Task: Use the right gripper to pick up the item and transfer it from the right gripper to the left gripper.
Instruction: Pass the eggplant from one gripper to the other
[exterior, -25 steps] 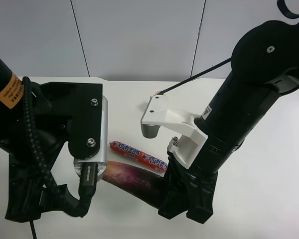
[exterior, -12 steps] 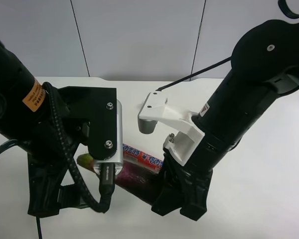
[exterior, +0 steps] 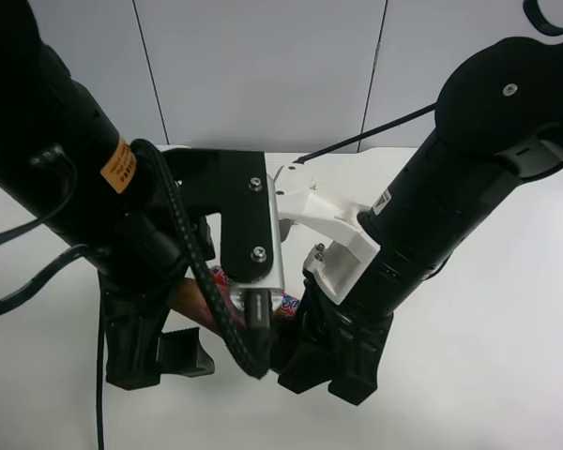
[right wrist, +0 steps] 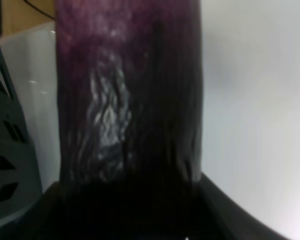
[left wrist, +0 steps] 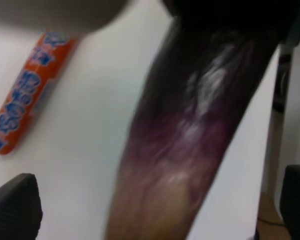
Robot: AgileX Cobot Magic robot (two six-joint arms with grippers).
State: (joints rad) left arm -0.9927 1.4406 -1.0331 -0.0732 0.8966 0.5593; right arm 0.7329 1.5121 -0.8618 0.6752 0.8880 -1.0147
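The dark purple eggplant (right wrist: 130, 100) fills the right wrist view, and my right gripper (right wrist: 130, 215) is shut on its thick end. In the exterior high view the right gripper (exterior: 327, 361) hangs below the arm with white brackets. Only a pinkish strip of the eggplant's neck (exterior: 190, 298) shows there. In the left wrist view the eggplant (left wrist: 190, 130) runs between the open jaws of my left gripper (left wrist: 155, 205), with a black fingertip (left wrist: 15, 207) on each side. The left gripper (exterior: 159, 358) is on the orange-labelled arm and hangs over the neck end.
A red printed sausage stick (left wrist: 25, 107) lies on the white table (exterior: 507, 356) beside the eggplant; a bit of it shows between the arms (exterior: 289, 303). The two arms stand close together. A grey wall runs behind the table.
The orange-labelled arm has swung right, toward the other arm, and now covers most of the eggplant. The arm with white brackets has shifted slightly left, still holding the eggplant.
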